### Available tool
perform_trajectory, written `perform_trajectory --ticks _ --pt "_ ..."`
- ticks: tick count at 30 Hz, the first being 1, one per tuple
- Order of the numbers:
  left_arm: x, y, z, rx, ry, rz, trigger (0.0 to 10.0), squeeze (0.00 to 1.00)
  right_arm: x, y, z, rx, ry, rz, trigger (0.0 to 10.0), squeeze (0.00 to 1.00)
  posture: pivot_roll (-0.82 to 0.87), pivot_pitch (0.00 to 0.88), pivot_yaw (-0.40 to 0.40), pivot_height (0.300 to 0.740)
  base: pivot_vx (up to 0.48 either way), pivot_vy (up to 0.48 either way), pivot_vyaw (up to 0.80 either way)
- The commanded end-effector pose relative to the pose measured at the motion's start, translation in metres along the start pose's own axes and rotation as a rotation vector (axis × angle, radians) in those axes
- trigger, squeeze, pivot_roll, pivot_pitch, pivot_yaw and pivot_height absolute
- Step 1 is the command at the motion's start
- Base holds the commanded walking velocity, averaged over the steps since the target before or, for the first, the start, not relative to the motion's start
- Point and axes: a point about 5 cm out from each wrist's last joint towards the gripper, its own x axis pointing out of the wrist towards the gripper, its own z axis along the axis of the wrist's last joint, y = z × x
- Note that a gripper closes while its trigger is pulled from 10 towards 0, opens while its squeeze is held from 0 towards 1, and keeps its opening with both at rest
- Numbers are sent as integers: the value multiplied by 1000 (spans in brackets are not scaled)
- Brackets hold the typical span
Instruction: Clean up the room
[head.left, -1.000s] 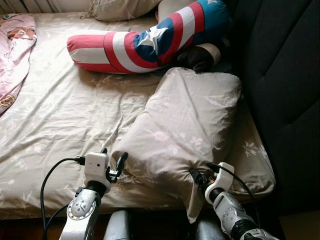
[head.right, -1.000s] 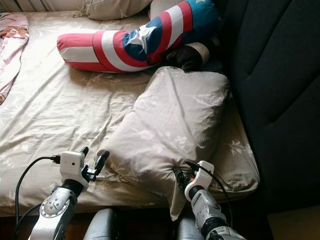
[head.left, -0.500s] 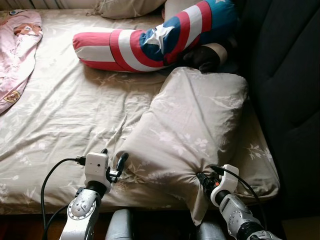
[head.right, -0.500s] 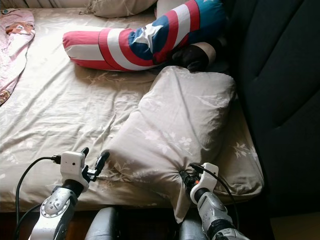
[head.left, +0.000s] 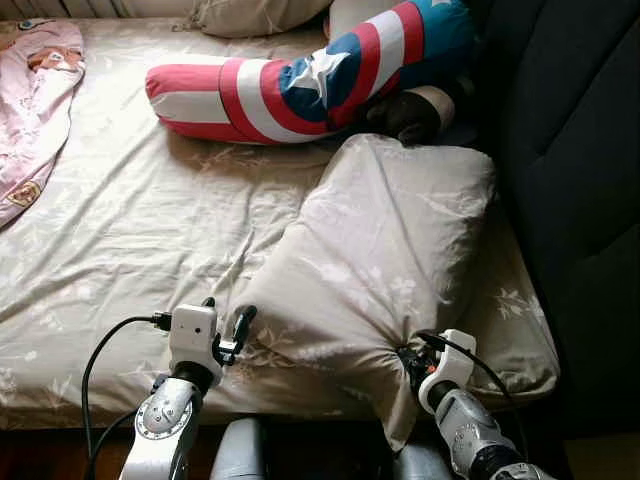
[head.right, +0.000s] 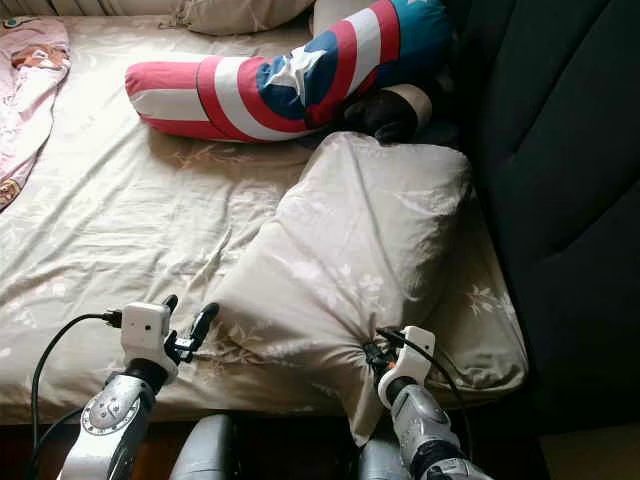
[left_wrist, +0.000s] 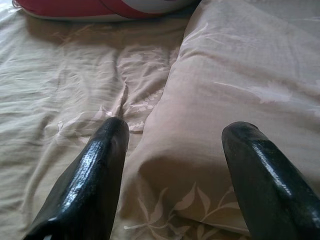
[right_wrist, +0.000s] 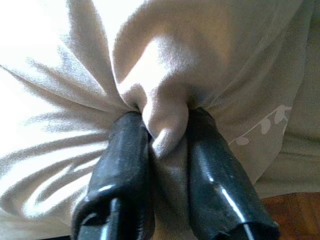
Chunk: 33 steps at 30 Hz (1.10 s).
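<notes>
A beige floral pillow (head.left: 385, 250) lies slanted on the right side of the bed, its far end near the dark headboard. My right gripper (head.left: 405, 357) is shut on a bunched fold of the pillow (right_wrist: 165, 125) at its near corner, the fabric pinched between both fingers (right_wrist: 125, 160). My left gripper (head.left: 226, 318) stands open at the pillow's near left edge, its fingers (left_wrist: 95, 175) either side of that corner (left_wrist: 200, 165) and not closed on it.
A long red, white and blue star-patterned bolster (head.left: 300, 80) lies across the bed's far side with a dark plush object (head.left: 405, 112) beside it. A pink garment (head.left: 30, 110) lies at the far left. The black padded headboard (head.left: 570, 170) runs along the right. The bed's front edge (head.left: 60, 415) is just before me.
The right gripper has held the pinched pillow corner nearly in place. The view shifted a little; the left gripper has stayed in place.
</notes>
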Motion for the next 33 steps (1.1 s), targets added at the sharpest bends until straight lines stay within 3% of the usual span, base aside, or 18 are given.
perform_trajectory --ticks 1,10,16,21,22,23,26,33 --pt "-1 -2 -1 14 14 -11 10000 0 -5 -9 -15 -7 60 -63 0 0 123 233 -9 645 0 0 0" --pt "-2 -4 -3 21 20 -18 10000 0 -5 -22 5 -59 -15 -156 0 0 117 234 -10 645 0 0 0" --pt "-3 -3 -3 25 20 -14 10000 0 -6 -35 40 -66 -158 -268 0 0 106 233 -14 645 0 0 0" --pt "-2 -3 -4 27 21 -15 10000 0 -14 -48 96 -30 -388 -425 0 0 98 226 -17 645 0 0 0" --pt "-2 -3 -4 27 21 -15 10000 0 -14 -48 96 -30 -388 -425 0 0 98 226 -17 645 0 0 0" --pt "-2 -3 -4 27 21 -17 10000 0 -21 -56 114 -20 -468 -504 0 0 94 224 -16 645 0 0 0" --pt "-2 -3 -4 25 21 -17 10000 0 -34 -69 137 2 -561 -595 0 0 92 218 -17 645 0 0 0" --pt "-2 -3 -4 26 20 -16 10000 0 -67 -100 182 11 -718 -776 0 0 89 212 -18 645 0 0 0"
